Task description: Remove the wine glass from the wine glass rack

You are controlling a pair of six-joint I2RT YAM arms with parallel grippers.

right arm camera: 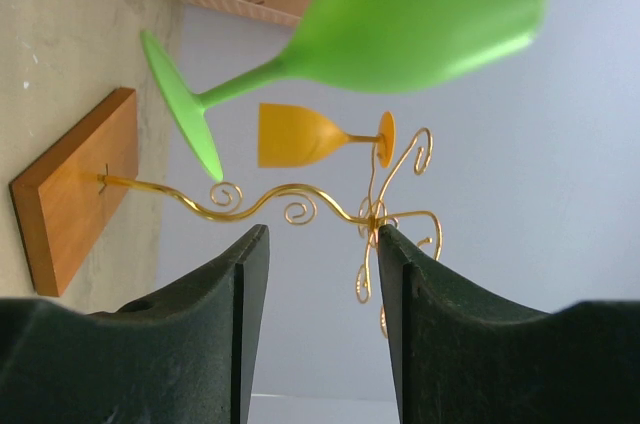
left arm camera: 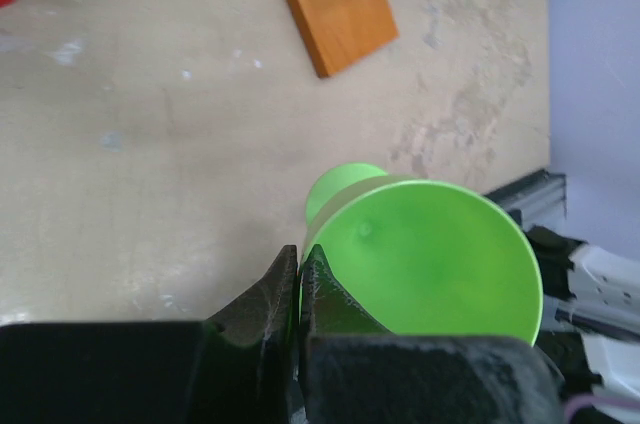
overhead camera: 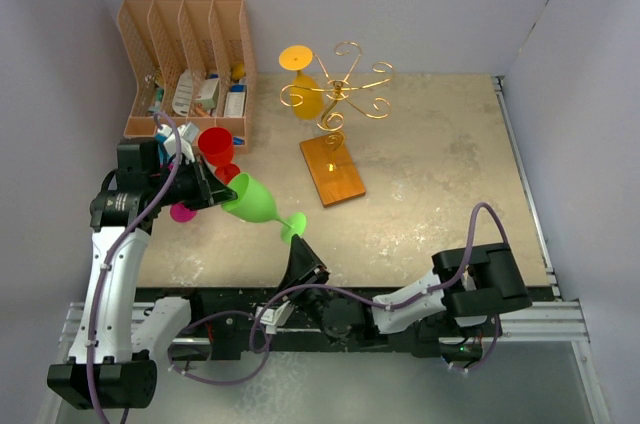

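The gold wire wine glass rack stands on its orange-brown wooden base at the table's middle back. A yellow wine glass hangs upside down from one of its left arms. My left gripper is shut on the rim of a green wine glass, held tilted above the table left of the base. The left wrist view shows its fingers pinching the green rim. My right gripper is open and empty at the near edge, facing the rack, the yellow glass and the green glass.
A peach slotted file organizer with several items stands at the back left. A red glass and a magenta piece lie close to the left gripper. White walls enclose the table on three sides.
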